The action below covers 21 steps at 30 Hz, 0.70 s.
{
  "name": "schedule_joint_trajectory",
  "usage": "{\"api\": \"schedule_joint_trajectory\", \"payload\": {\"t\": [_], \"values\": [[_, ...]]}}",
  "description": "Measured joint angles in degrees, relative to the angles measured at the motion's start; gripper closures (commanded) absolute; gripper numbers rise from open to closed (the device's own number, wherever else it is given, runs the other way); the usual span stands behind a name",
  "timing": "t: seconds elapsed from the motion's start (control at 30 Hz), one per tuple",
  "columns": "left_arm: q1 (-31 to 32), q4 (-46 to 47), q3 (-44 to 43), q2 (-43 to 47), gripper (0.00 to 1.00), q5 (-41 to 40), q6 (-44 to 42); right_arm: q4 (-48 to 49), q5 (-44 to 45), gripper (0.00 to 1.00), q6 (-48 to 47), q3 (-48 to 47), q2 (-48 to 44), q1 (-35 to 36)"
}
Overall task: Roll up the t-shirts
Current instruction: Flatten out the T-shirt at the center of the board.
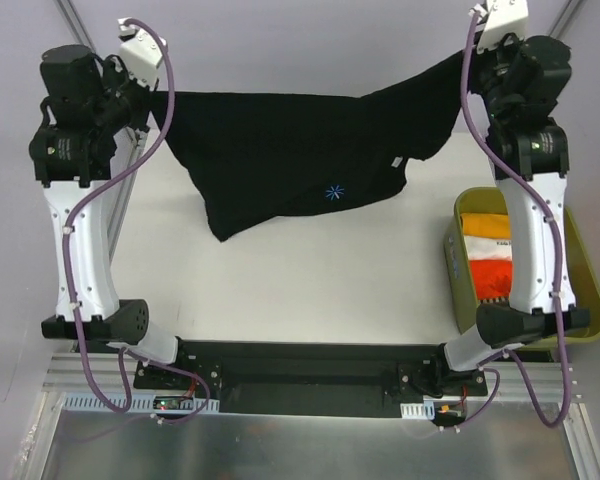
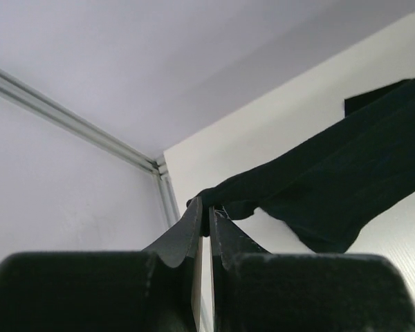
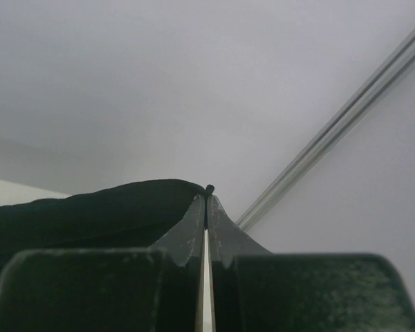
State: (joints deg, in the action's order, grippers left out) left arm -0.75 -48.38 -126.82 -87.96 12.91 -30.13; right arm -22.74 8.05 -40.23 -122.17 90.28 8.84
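Clenched on opposite edges, the left hand [image 2: 206, 209] at ten o'clock and right hand [image 3: 207, 195] at two o'clock hold the large black cloth t-shirt with a blue starburst print [image 1: 280, 150] slung above the white bench [image 1: 280, 280]; lowering both evenly should lay it flat for rolling.

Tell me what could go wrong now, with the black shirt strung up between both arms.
1. The left hand and right hand each pinch only a thin edge of the black t-shirt at the fingertips, so a tug could slip one side free.
2. The shirt hangs bunched and lopsided, its lower corner sagging toward the table, so it may land creased rather than flat for rolling.
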Motion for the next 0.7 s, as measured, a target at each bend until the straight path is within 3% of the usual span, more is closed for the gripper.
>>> {"api": "schedule_joint_trajectory", "payload": {"t": [0.3,0.53,0.7], "values": [[0.0,3.2,-1.9,13.4,1.00,-2.5,0.6,0.6,-1.5,0.99,-5.0,0.1,-15.4,4.8],[0.0,6.0,-1.4,26.8,1.00,-4.7,-1.1,-0.6,-4.0,0.99,-1.1,-0.4,-29.1,5.4],[0.0,9.0,-2.2,34.4,1.00,-6.4,-3.7,-1.5,-7.0,0.99,2.5,-8.0,-32.9,3.4]]}}
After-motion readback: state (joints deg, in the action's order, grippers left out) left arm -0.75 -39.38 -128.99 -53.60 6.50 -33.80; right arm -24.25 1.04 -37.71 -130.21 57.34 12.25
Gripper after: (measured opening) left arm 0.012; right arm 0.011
